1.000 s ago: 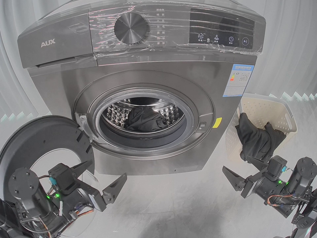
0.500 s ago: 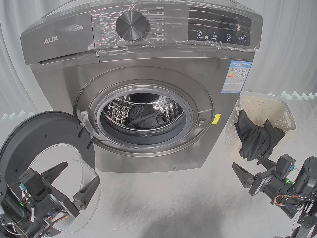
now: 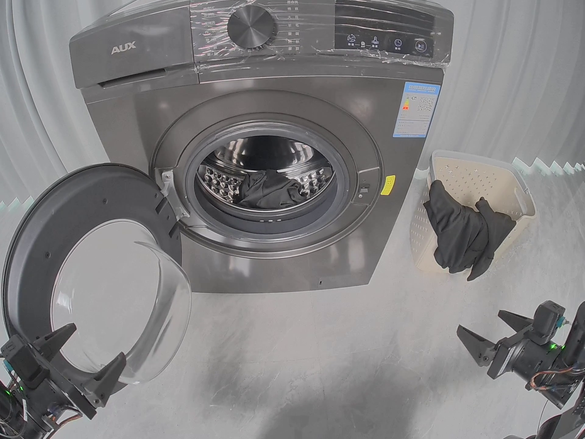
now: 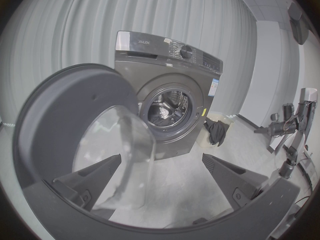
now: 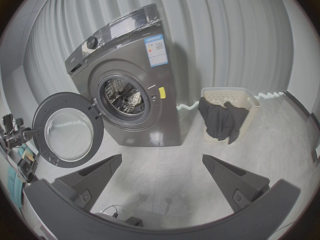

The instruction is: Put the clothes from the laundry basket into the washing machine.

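The grey washing machine (image 3: 262, 92) stands with its round door (image 3: 91, 245) swung open to the left. One black garment (image 3: 268, 190) lies inside the drum. Right of the machine, a cream laundry basket (image 3: 487, 175) holds black clothes (image 3: 463, 230) draped over its front rim. My left gripper (image 3: 97, 342) hangs open and empty low in front of the door (image 4: 66, 100). My right gripper (image 3: 481, 322) is open and empty above the floor, short of the basket (image 5: 246, 99) and its clothes (image 5: 220, 119).
Bare grey floor (image 3: 317, 349) stretches between me and the machine. White curtains (image 3: 524, 62) close off the back. The open door juts out on the left side, near my left arm.
The whole head view has pulled back, so the machine and basket look farther off. Both grippers have shifted toward the lower corners, still open and empty.
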`<state>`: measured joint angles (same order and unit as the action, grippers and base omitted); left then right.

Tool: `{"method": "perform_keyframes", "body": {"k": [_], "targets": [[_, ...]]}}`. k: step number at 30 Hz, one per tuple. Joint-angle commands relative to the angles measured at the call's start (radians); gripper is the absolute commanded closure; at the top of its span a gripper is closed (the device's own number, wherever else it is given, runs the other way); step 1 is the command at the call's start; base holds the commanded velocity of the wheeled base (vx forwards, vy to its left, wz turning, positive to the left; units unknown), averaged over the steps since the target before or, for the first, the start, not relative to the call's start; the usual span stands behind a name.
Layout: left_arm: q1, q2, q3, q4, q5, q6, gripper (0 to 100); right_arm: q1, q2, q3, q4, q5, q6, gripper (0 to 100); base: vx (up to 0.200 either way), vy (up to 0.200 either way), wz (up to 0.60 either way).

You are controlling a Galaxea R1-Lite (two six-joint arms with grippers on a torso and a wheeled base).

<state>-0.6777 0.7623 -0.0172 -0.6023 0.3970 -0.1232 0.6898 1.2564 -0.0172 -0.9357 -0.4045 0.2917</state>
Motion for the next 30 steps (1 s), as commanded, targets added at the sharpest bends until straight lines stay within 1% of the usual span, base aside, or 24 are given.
{"method": "perform_keyframes", "body": {"k": [1, 2, 3, 5, 6, 7, 9, 11, 13, 15, 16, 17, 18, 19, 20, 21, 22, 23, 24, 26, 27, 28, 29, 30], "targets": [[0.115, -0.207, 0.017, 0.099, -0.003, 0.03, 0, -0.105, -0.176, 0.017, 0.032, 0.006, -0.006, 0, 0.0, 0.0, 0.0], [0.136, -0.225, 0.017, 0.111, -0.003, 0.043, 0, -0.125, -0.192, 0.017, 0.032, 0.007, -0.011, 0, 0.0, 0.0, 0.0], [0.155, -0.239, 0.017, 0.116, -0.001, 0.048, 0, -0.138, -0.201, 0.017, 0.034, 0.009, -0.016, 0, 0.0, 0.0, 0.0], [0.196, -0.276, 0.017, 0.127, -0.001, 0.053, 0, -0.154, -0.239, 0.017, 0.041, 0.012, -0.023, 0, 0.0, 0.0, 0.0], [0.198, -0.281, 0.017, 0.127, -0.001, 0.053, 0, -0.154, -0.244, 0.017, 0.043, 0.013, -0.025, 0, 0.0, 0.0, 0.0], [0.237, -0.327, 0.017, 0.156, -0.001, 0.054, 0, -0.157, -0.316, 0.017, 0.077, 0.026, -0.045, 0, 0.0, 0.0, 0.0], [0.273, -0.387, 0.017, 0.223, -0.006, 0.057, 0, -0.179, -0.385, 0.017, 0.14, 0.053, -0.08, 0, 0.0, 0.0, 0.0], [0.305, -0.451, 0.017, 0.299, -0.024, 0.056, 0, -0.222, -0.468, 0.017, 0.236, 0.088, -0.109, 0, 0.0, 0.0, 0.0], [0.345, -0.534, 0.017, 0.38, -0.056, 0.042, 0, -0.26, -0.6, 0.017, 0.377, 0.127, -0.148, 0, 0.0, 0.0, 0.0], [0.382, -0.626, 0.017, 0.472, -0.095, 0.028, 0, -0.323, -0.719, 0.017, 0.497, 0.154, -0.194, 0, 0.0, 0.0, 0.0], [0.403, -0.667, 0.017, 0.532, -0.121, 0.008, 0, -0.368, -0.804, 0.017, 0.554, 0.173, -0.22, 0, 0.0, 0.0, 0.0], [0.417, -0.684, 0.013, 0.561, -0.144, -0.016, 0, -0.397, -0.876, 0.016, 0.586, 0.194, -0.236, 0, 0.0, 0.0, 0.0], [0.421, -0.684, 0.01, 0.567, -0.158, -0.042, 0, -0.429, -0.954, 0.014, 0.623, 0.222, -0.25, 0, 0.0, 0.0, 0.0], [0.421, -0.681, 0.011, 0.558, -0.164, -0.049, 0, -0.452, -1.005, 0.013, 0.646, 0.248, -0.258, 0, 0.0, 0.0, 0.0], [0.425, -0.681, 0.014, 0.544, -0.164, -0.052, 0, -0.492, -1.074, 0.011, 0.687, 0.273, -0.266, 0, 0.0, 0.0, 0.0], [0.432, -0.678, 0.014, 0.543, -0.165, -0.047, 0, -0.53, -1.123, 0.008, 0.732, 0.286, -0.267, 0, 0.0, 0.0, 0.0], [0.44, -0.676, 0.014, 0.543, -0.167, -0.039, 0, -0.562, -1.158, 0.002, 0.775, 0.288, -0.267, 0, 0.0, 0.0, 0.0], [0.455, -0.675, 0.014, 0.543, -0.167, -0.032, 0, -0.579, -1.17, 0.0, 0.802, 0.285, -0.267, 0, 0.0, 0.0, 0.0], [0.498, -0.673, 0.014, 0.544, -0.173, -0.007, 0, -0.589, -1.172, -0.003, 0.833, 0.279, -0.264, 0, 0.0, 0.0, 0.0], [0.544, -0.675, 0.014, 0.544, -0.176, 0.027, 0, -0.587, -1.169, 0.0, 0.833, 0.262, -0.264, 0, 0.0, 0.0, 0.0], [0.578, -0.675, 0.014, 0.544, -0.176, 0.059, 0, -0.587, -1.169, 0.006, 0.836, 0.245, -0.266, 0, 0.0, 0.0, 0.0], [0.592, -0.676, 0.014, 0.543, -0.176, 0.071, 0, -0.587, -1.169, 0.011, 0.844, 0.243, -0.267, 0, 0.0, 0.0, 0.0], [0.63, -0.687, 0.014, 0.544, -0.182, 0.088, 0, -0.587, -1.167, 0.016, 0.859, 0.242, -0.272, 0, 0.0, 0.0, 0.0], [0.67, -0.709, 0.014, 0.544, -0.207, 0.096, 0, -0.587, -1.167, 0.016, 0.861, 0.239, -0.279, 0, 0.0, 0.0, 0.0]]}}
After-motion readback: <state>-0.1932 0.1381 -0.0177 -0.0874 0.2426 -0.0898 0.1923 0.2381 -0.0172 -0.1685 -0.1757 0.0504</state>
